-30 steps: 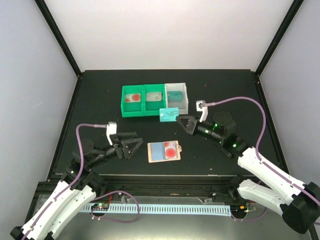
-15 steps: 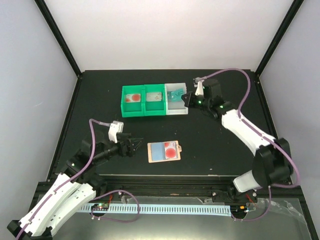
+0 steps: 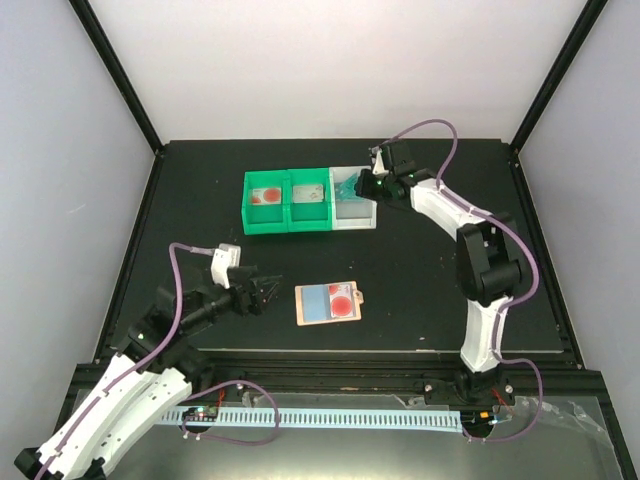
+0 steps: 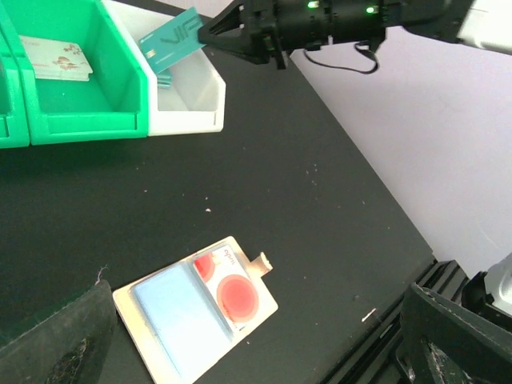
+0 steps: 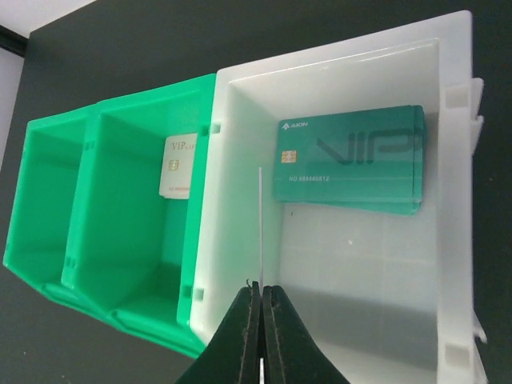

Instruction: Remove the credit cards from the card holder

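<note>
The tan card holder (image 3: 328, 303) (image 4: 196, 310) lies open on the black table, blue-grey panel up, with a white and red credit card (image 4: 228, 290) in its right pocket. My left gripper (image 3: 262, 290) (image 4: 256, 324) stands open just left of the holder, touching nothing. Over the white bin (image 3: 356, 212) (image 5: 448, 264), my right gripper (image 3: 368, 185) (image 5: 262, 292) is shut on a teal credit card (image 4: 172, 38), seen edge-on (image 5: 261, 228) in the right wrist view. More teal cards (image 5: 348, 164) lie flat in that bin.
Two green bins (image 3: 287, 205) (image 5: 104, 224) adjoin the white one on its left. The far left one holds a red and white card (image 3: 266, 195), the middle one a pale card (image 3: 310, 195) (image 5: 180, 166). Enclosure walls ring the table.
My right arm has carried the teal card from in front of the bins back to above the white bin. The left gripper has shifted slightly and stays open.
</note>
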`<state>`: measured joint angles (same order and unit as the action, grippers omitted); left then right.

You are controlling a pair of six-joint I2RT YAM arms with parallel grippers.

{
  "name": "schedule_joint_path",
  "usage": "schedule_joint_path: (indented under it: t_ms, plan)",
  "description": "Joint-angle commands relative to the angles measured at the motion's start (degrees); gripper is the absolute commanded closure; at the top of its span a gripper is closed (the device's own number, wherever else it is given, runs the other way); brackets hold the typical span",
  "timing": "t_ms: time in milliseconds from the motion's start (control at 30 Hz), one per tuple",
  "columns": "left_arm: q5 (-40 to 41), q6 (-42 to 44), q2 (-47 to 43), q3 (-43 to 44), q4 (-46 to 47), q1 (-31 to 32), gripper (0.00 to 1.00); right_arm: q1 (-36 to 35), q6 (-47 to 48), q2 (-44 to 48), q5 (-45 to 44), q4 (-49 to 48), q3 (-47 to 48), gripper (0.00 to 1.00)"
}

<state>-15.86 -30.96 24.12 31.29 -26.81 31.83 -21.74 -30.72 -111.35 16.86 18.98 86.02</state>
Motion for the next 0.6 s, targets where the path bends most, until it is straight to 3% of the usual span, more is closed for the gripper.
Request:
schedule_joint_path:
  t_ms: [0,567]
  plan:
    - [0.1,0.7,-1.43,-0.92,1.07,-0.44,0.01,0.34,-0.89,-4.16,1.0,1.74,6.28,0.99]
    - [0.03,1.09,-0.46,-1.11,1.65,-0.46,0.01,1.47,-3.53,-16.37,1.38,1.8,17.25,0.94]
